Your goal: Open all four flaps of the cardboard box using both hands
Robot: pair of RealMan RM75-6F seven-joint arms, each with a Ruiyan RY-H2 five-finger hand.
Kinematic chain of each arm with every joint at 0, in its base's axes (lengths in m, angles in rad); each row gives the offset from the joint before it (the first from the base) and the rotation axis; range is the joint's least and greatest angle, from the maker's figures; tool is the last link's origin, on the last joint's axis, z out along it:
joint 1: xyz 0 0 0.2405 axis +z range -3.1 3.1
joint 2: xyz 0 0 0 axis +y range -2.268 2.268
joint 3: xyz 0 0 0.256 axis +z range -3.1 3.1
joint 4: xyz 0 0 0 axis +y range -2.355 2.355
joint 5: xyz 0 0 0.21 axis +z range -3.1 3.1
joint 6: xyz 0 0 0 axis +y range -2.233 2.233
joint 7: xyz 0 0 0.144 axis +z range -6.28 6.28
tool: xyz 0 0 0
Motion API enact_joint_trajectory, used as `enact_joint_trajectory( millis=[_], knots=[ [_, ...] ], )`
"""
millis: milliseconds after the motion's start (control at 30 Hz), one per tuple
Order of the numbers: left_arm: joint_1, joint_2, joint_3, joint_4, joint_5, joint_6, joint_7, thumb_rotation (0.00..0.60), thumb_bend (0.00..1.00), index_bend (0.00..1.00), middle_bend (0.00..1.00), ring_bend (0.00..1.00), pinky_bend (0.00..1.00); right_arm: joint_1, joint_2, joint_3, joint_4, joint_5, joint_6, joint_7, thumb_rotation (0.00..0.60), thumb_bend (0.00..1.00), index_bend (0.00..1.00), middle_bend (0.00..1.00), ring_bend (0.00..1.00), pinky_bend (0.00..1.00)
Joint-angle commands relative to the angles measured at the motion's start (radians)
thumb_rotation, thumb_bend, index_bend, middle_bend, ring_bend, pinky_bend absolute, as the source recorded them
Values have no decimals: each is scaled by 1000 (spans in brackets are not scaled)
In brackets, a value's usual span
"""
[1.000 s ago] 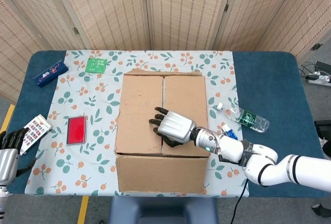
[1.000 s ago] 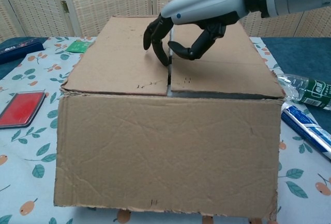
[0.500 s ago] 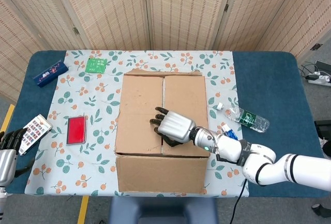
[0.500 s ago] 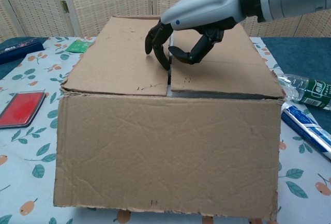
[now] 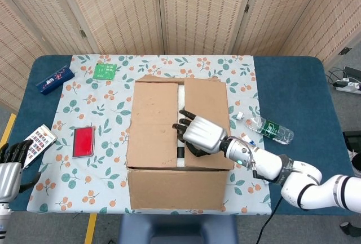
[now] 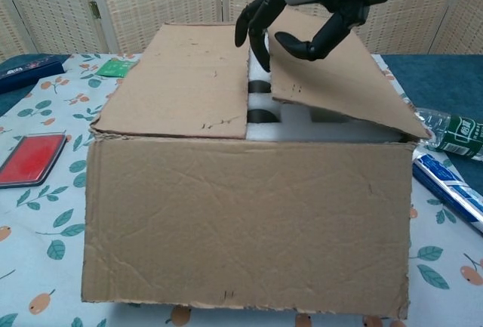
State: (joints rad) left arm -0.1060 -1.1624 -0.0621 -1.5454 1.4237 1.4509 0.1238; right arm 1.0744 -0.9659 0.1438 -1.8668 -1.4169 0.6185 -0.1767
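The right hand (image 6: 302, 10) holds the raised inner edge of the brown cardboard box's (image 6: 245, 229) right flap (image 6: 339, 78). The left hand (image 5: 12, 162), at 8 o'clock from the box, holds nothing, with its fingers loosely apart.

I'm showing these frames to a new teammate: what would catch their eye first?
The big cardboard box at the table's centre, its right flap tilted up by the right hand hooked under its inner edge. White foam shows through the gap, while the left flap lies flat and the left hand waits at the table's left edge.
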Motion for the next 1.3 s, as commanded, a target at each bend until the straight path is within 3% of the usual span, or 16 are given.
enact_joint_trajectory(
  millis=[33,633,1300],
  knots=[
    [-1,-2,1,0,0,-2,4,600,334,76,144,118,0,-16,23,1,-17,-5,17,5,338,803,410,177,173,23],
    [-5,-5,6,-3,10,-5,12,600,334,74,144,118,0,-119,180,16,-115,-69,131,45,338,802,410,177,175,22],
    [-18,-18,13,-5,14,-25,37,600,334,72,144,118,0,-318,378,-3,-176,-220,331,154,338,803,410,177,174,22]
  ],
)
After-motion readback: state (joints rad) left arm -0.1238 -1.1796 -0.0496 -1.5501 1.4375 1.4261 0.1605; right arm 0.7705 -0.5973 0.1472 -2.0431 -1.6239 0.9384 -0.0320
